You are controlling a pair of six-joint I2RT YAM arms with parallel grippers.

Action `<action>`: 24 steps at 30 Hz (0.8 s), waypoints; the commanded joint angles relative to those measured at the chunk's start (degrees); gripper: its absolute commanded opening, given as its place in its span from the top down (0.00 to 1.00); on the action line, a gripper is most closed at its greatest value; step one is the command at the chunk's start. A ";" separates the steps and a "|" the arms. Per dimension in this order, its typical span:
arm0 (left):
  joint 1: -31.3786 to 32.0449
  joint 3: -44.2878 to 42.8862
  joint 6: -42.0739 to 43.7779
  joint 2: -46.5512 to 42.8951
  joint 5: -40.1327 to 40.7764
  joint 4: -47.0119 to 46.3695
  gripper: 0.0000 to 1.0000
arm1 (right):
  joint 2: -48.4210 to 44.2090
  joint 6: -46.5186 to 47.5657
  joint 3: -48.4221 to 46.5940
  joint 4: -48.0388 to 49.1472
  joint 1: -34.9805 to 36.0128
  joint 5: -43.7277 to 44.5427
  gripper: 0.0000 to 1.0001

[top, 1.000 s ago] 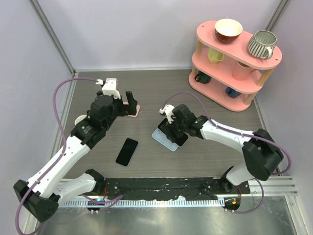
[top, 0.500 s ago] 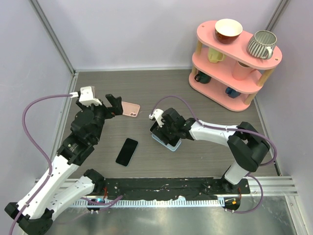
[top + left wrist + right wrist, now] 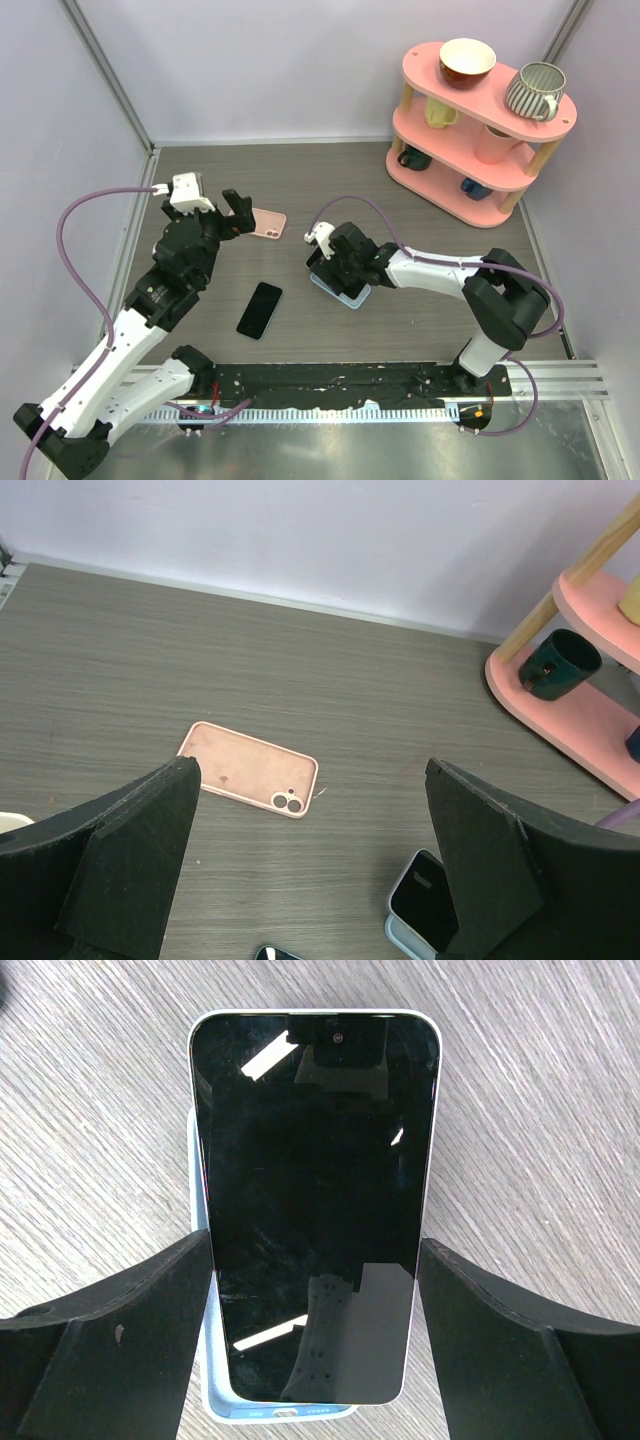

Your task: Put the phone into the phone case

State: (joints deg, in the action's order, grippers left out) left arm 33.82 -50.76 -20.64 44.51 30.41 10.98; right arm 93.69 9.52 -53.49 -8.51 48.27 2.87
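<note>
My right gripper (image 3: 341, 268) (image 3: 315, 1245) is shut on a phone (image 3: 312, 1190) with a black screen and pale edge, its fingers against the phone's two long sides. The phone lies over a light blue case (image 3: 205, 1380) (image 3: 343, 296) on the table, shifted past the case's far end. My left gripper (image 3: 233, 212) (image 3: 310, 770) is open and empty, raised above the table near a pink case (image 3: 267, 222) (image 3: 250, 783) that lies flat. The phone (image 3: 425, 910) also shows in the left wrist view.
A second, black phone (image 3: 260, 310) lies on the table between the arms, near the front. A pink three-tier shelf (image 3: 480, 200) (image 3: 560, 705) with cups and a bowl stands at the back right. Walls close in the left and back.
My left arm has pulled back to the left, partly off the pink case, which now lies mostly uncovered. My right gripper has shifted slightly left with the phone over the blue case.
</note>
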 commanded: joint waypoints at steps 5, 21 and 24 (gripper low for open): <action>0.10 -1.00 -0.27 -0.66 1.67 -3.07 0.00 | -2.11 -2.22 1.20 4.21 0.95 0.99 0.42; 0.10 -1.09 -0.27 -0.04 1.67 -2.81 0.00 | -2.19 -7.67 -1.70 -1.68 1.04 3.36 0.37; 0.10 -1.00 -0.27 0.05 1.67 -2.90 0.00 | -2.28 -8.55 -1.88 -1.95 1.04 3.72 0.34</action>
State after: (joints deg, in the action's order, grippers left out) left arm 33.82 -50.76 -20.64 44.51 30.46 10.94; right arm 93.67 3.79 -52.56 -10.39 49.01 4.78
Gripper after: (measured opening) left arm 0.996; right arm 0.832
